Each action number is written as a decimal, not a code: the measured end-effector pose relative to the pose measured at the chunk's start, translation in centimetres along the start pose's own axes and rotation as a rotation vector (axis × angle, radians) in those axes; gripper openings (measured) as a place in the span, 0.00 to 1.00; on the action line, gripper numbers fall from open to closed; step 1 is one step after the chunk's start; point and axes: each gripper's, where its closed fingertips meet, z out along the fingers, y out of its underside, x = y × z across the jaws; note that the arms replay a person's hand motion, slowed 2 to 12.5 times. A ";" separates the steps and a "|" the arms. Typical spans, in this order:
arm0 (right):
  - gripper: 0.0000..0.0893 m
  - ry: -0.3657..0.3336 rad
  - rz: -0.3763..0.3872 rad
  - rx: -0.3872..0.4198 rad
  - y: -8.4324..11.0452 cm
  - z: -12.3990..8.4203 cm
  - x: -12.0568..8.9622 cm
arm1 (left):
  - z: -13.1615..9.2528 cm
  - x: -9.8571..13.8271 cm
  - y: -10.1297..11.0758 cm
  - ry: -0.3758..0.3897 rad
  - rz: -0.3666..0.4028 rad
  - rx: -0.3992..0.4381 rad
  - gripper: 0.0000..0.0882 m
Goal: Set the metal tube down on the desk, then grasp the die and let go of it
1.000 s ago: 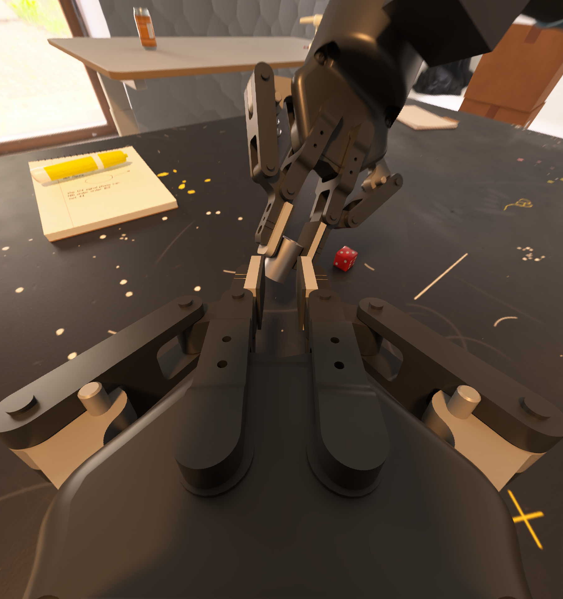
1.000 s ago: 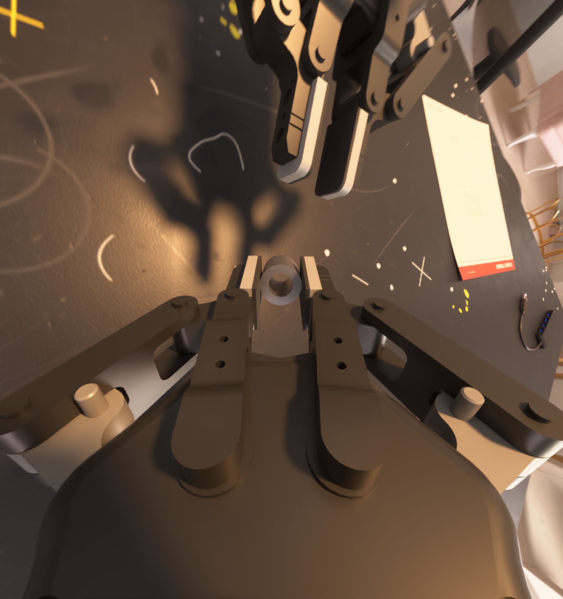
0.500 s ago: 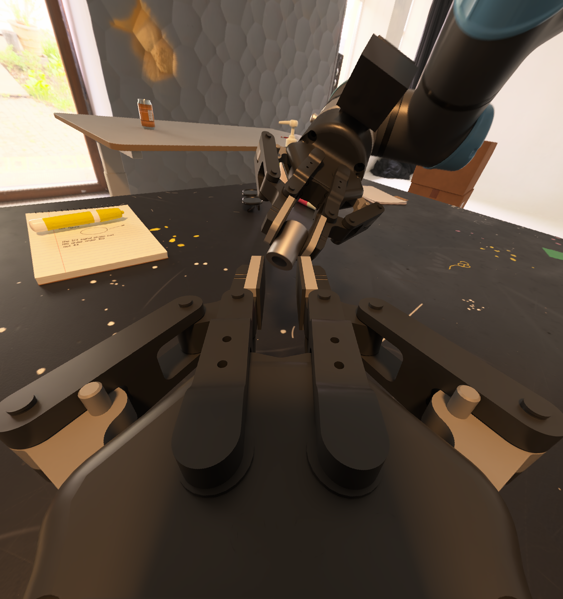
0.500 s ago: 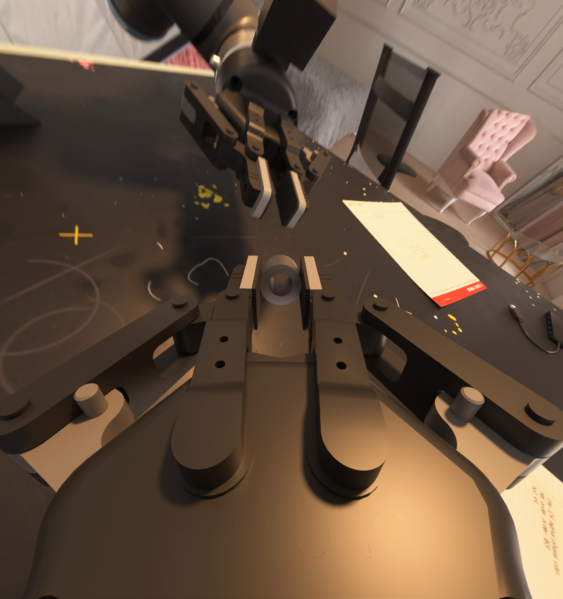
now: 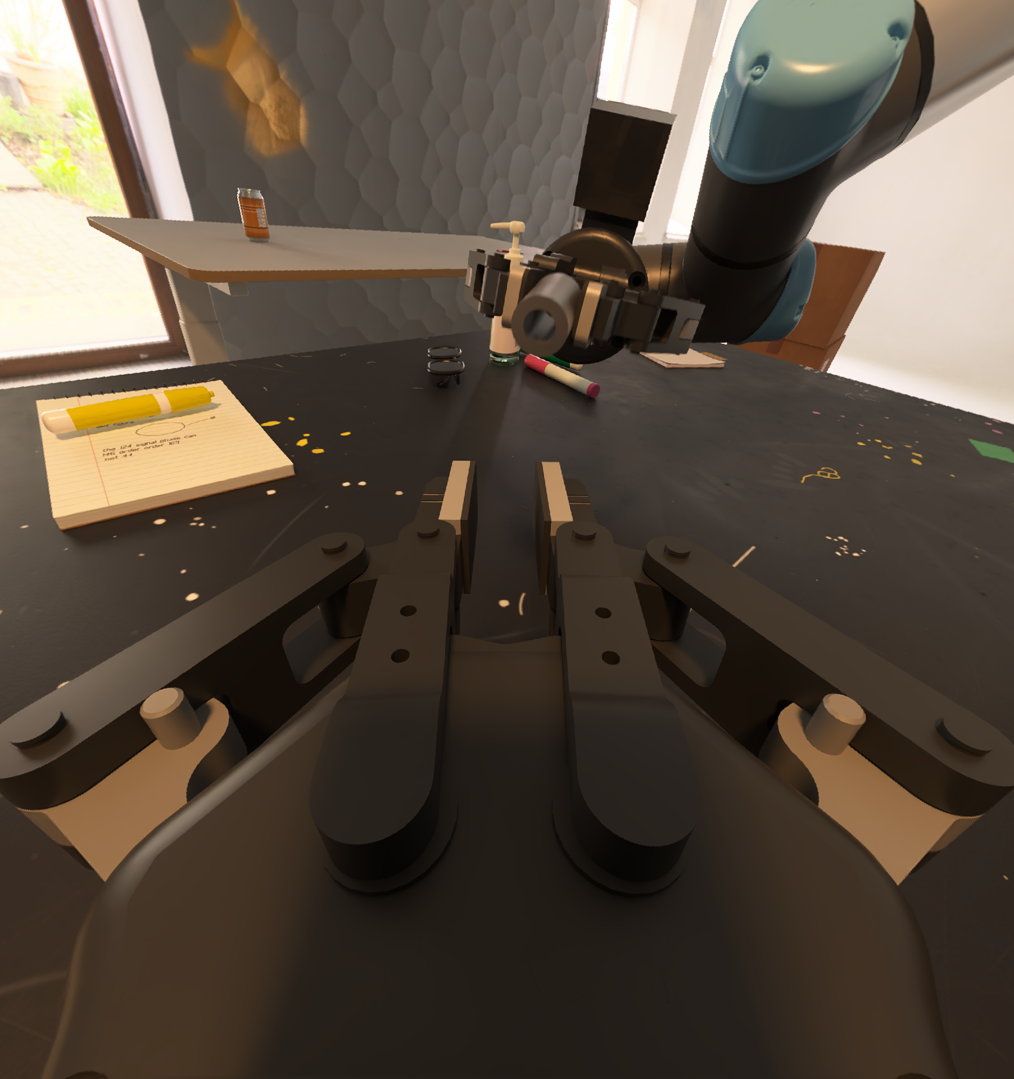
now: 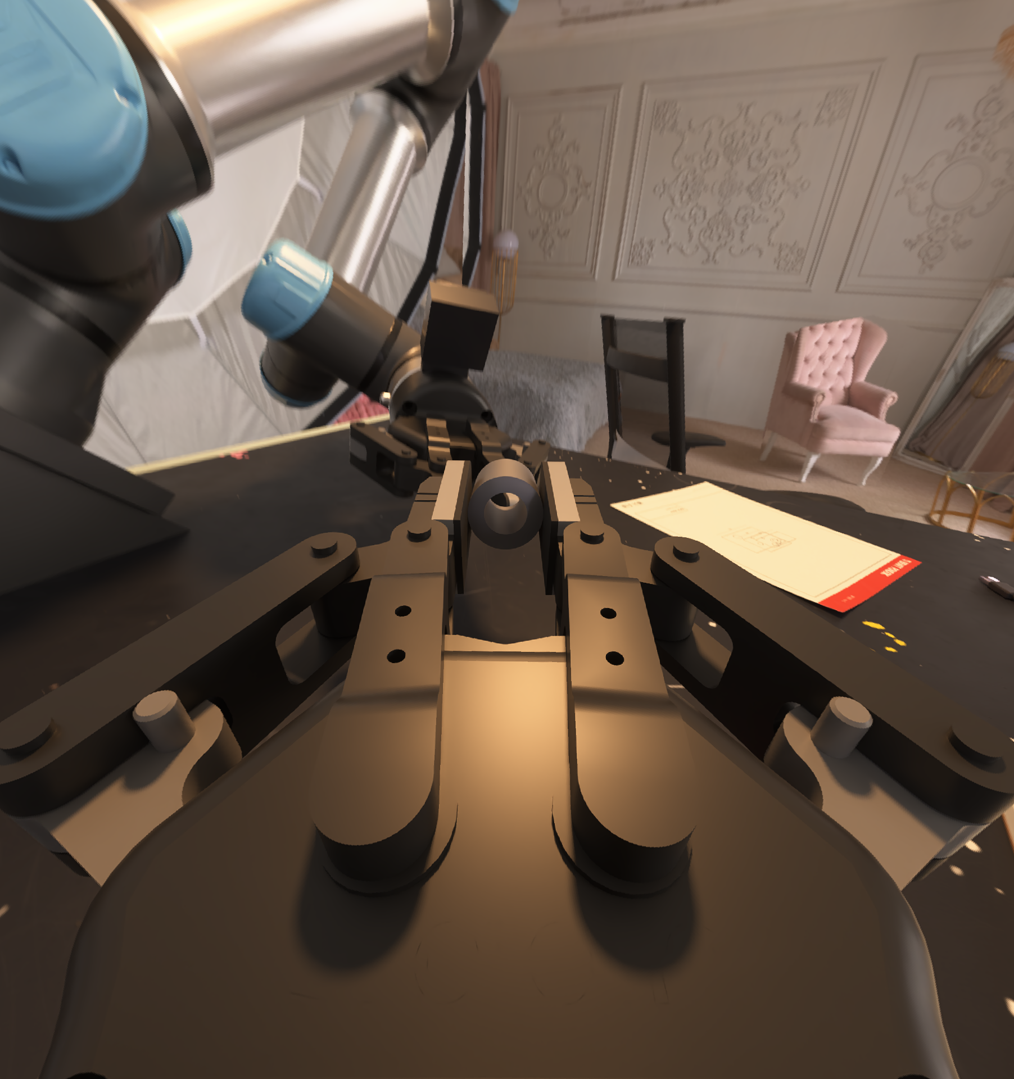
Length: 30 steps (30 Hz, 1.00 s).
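dark desk (image 5: 726,525): handwritten notepad (image 5: 160,455); right gripper (image 6: 504,496) clamps metal tube (image 6: 504,508).

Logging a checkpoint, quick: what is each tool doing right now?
Left tool: open, holding nothing.
Right tool: closed on the metal tube, above the desk.

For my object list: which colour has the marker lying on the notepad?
Yellow with white bands, best seen in the left wrist view.

Desk (image 5: 726,467): black, flecked with yellow and white paint.
Metal tube (image 6: 503,509): plain grey.
Notepad (image 5: 166,461): pale yellow, ruled lines.
Marker on notepad (image 5: 125,403): yellow and white.
Second marker (image 5: 560,376): white, pink ends.
Can (image 5: 253,213): orange.
Sheet of paper (image 6: 767,540): cream, red edge band.
Armchair (image 6: 831,397): pink, tufted.
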 end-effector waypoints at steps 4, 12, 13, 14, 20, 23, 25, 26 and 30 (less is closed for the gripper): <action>0.23 0.004 0.068 0.101 -1.3 -0.6 0.0 | 0.2 0.1 0.1 -0.002 0.015 -0.012 0.20; 0.23 -0.007 0.196 0.283 -3.7 -1.8 0.0 | 0.6 0.6 0.3 -0.001 0.042 -0.031 0.20; 0.23 -0.009 0.210 0.303 -3.9 -1.9 0.0 | 0.7 0.6 0.3 -0.001 0.045 -0.033 0.20; 0.23 -0.011 0.224 0.322 -4.1 -2.1 0.0 | 0.7 0.7 0.3 -0.001 0.048 -0.035 0.20; 0.23 -0.023 0.285 0.416 -5.2 -2.9 0.0 | 0.9 1.0 0.2 -0.003 0.068 -0.038 0.20; 0.23 -0.027 0.305 0.450 -5.5 -3.2 0.0 | 1.0 1.2 0.2 -0.005 0.077 -0.037 0.20; 0.23 -0.029 0.314 0.468 -5.7 -3.3 -0.1 | 1.1 1.3 0.1 -0.005 0.083 -0.036 0.20; 0.23 -0.030 0.318 0.476 -5.8 -3.4 -0.1 | 1.1 1.3 0.1 -0.006 0.085 -0.036 0.20; 0.23 -0.035 0.331 0.500 -6.0 -3.6 -0.2 | 1.1 1.5 0.0 -0.005 0.092 -0.034 0.20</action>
